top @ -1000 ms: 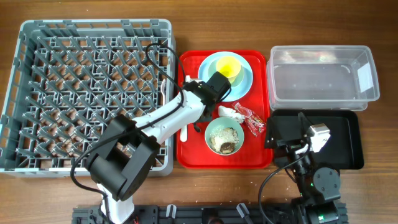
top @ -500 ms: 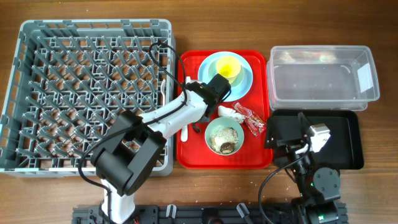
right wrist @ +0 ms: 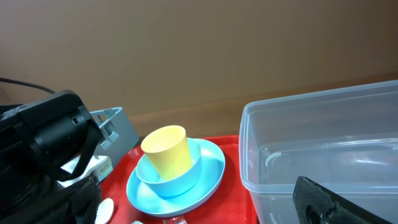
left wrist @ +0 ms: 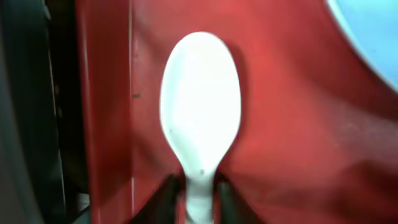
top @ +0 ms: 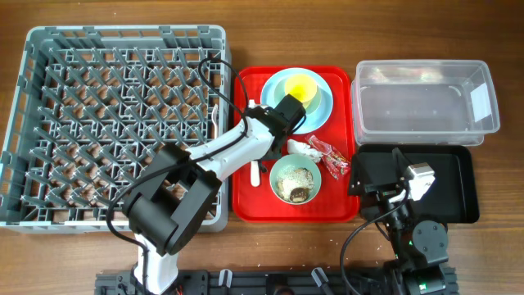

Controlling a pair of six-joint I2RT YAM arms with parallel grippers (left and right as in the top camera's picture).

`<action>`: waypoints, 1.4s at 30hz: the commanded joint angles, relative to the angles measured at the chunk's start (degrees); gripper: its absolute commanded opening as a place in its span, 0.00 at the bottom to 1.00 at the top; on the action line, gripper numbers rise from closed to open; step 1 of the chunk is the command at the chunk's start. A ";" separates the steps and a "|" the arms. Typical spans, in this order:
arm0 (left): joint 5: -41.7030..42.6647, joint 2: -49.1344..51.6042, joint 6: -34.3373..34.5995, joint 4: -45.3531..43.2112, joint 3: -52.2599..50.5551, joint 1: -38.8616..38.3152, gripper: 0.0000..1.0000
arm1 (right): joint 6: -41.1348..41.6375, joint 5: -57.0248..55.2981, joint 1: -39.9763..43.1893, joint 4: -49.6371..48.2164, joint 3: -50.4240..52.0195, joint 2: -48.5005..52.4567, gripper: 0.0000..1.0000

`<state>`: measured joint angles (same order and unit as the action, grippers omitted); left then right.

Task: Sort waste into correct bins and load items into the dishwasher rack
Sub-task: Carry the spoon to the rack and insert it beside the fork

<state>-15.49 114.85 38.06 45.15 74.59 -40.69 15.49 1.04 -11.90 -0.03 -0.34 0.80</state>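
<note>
My left gripper is low over the left part of the red tray. It is slightly open around the handle of the white plastic spoon, whose bowl fills the left wrist view between my fingers. The yellow cup stands in the light blue bowl on the light blue plate. The pale green bowl holds rice grains and brown bits. The white paper wad and red wrapper lie beside it. My right gripper rests over the black tray; its jaws do not show clearly.
The grey dishwasher rack fills the left side, touching the red tray's left edge. The clear tub stands behind the black tray and also shows in the right wrist view. A white utensil end pokes out by the tray's left rim.
My left gripper has shifted slightly to the right over the red tray, and the white spoon has moved right with it. The right arm has not moved.
</note>
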 commanded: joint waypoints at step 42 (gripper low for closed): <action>-5.09 -18.97 -18.16 13.99 1.73 13.22 0.04 | -0.35 -0.50 0.13 -0.33 0.04 -0.20 1.00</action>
<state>-20.10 93.65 20.91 59.59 76.75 -27.77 15.49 1.04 -11.90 -0.01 -0.34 0.78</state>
